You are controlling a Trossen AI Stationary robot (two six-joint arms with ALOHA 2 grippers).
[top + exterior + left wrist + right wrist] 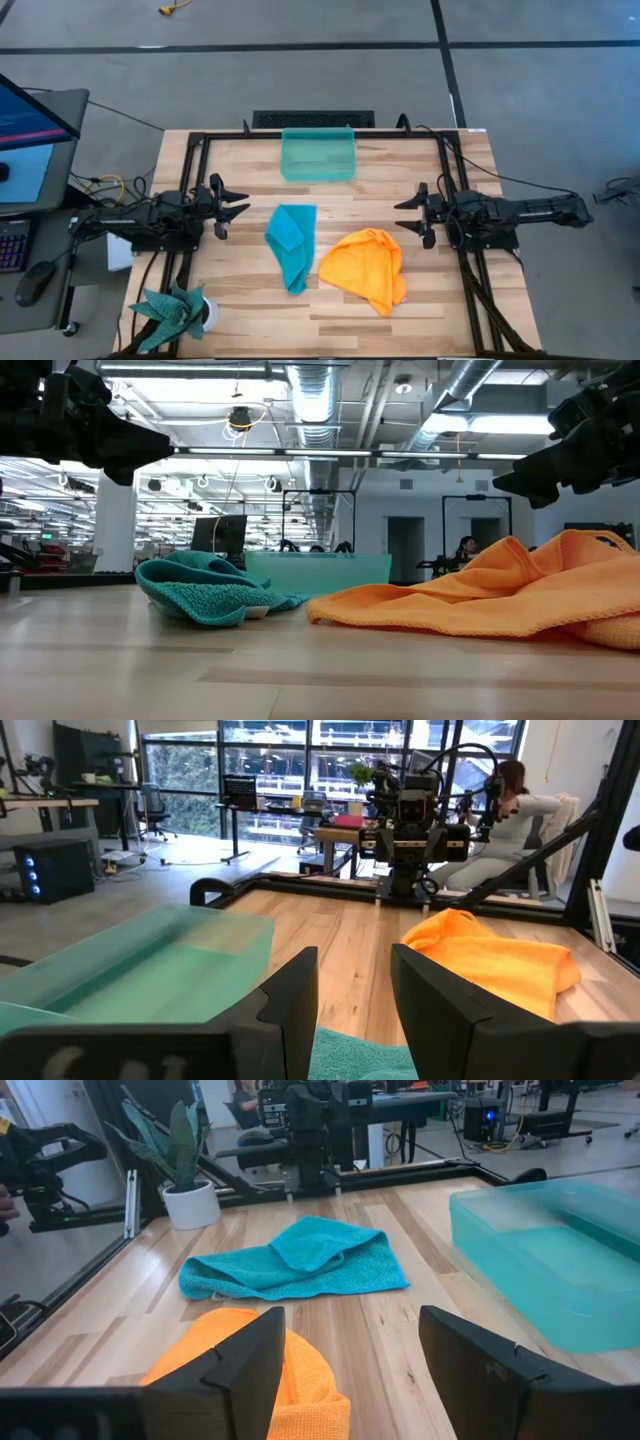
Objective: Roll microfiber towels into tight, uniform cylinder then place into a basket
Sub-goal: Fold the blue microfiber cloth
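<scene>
Waiting at opposite table edges, the left gripper [238,205] and right gripper [407,212] hover with fingers apart, holding nothing. Between them lie the crumpled teal towel [291,243] and orange towel [367,267], unrolled; the basket [318,155] sits beyond, likely kept clear for rolling.

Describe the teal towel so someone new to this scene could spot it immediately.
On the wooden table, look below the translucent green basket standing at the far edge. The teal towel lies crumpled near the middle, between the two grippers. Its neighbour on the right, the orange towel, is larger and more spread out; the teal one is narrower and partly folded over itself.
</scene>
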